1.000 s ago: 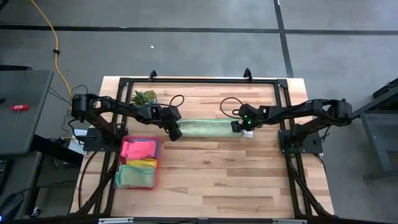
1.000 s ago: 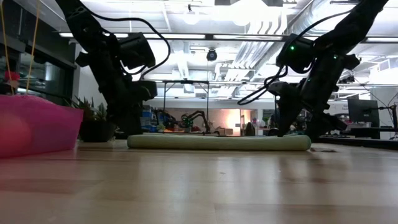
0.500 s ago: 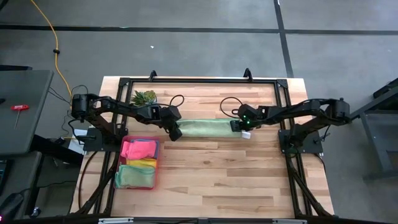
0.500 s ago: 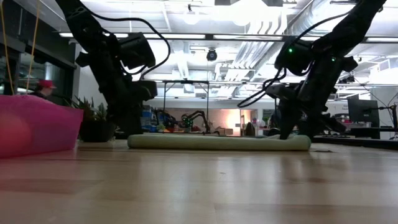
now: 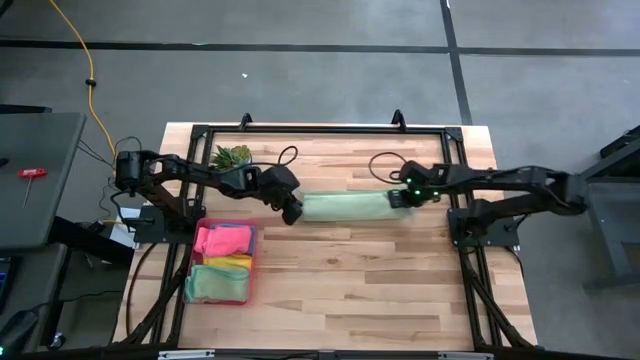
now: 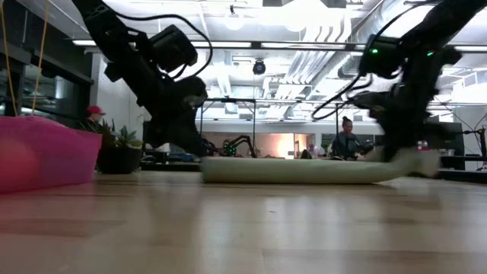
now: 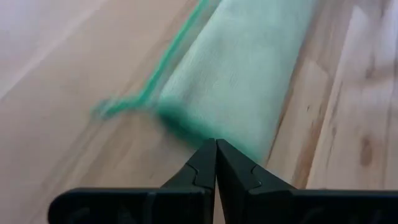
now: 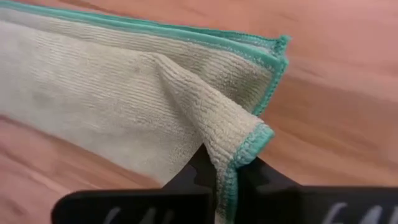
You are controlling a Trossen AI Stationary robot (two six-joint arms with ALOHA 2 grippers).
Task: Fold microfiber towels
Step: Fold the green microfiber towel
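Observation:
A pale green towel (image 5: 345, 207) with a teal hem lies folded in a long strip across the table's middle; it also shows in the low view (image 6: 297, 170). My left gripper (image 5: 294, 214) is shut at the strip's left end (image 7: 186, 118). My right gripper (image 5: 398, 199) is shut on its right end (image 8: 186, 93). A hot pink towel (image 5: 222, 240), a yellow towel (image 5: 232, 262) and a green towel (image 5: 215, 283) lie in the pink tray (image 5: 252, 262). My left gripper has its shut fingertips (image 7: 211, 158) at the near corner of the towel's left end (image 7: 198, 134), slanting down. The fingertips hide whether cloth lies between them. That end lies flat on the table. My right gripper pinches the hemmed corner at the towel's right end (image 8: 239, 152) between its two fingers. A ridge of cloth rises from the strip into the fingers. That end is raised a little (image 6: 411, 161); the remainder of the strip lies on the table.
The pink tray stands at the table's near left, large in the low view (image 6: 38, 152). A small green plant (image 5: 232, 155) stands at the far left. A black frame (image 5: 320, 128) borders the table. People show in the room behind (image 6: 346, 141).
Both grippers have gone toward the table's right edge. The towel strip has slid along the table with them, keeping its length. Its right end now sits raised off the wood.

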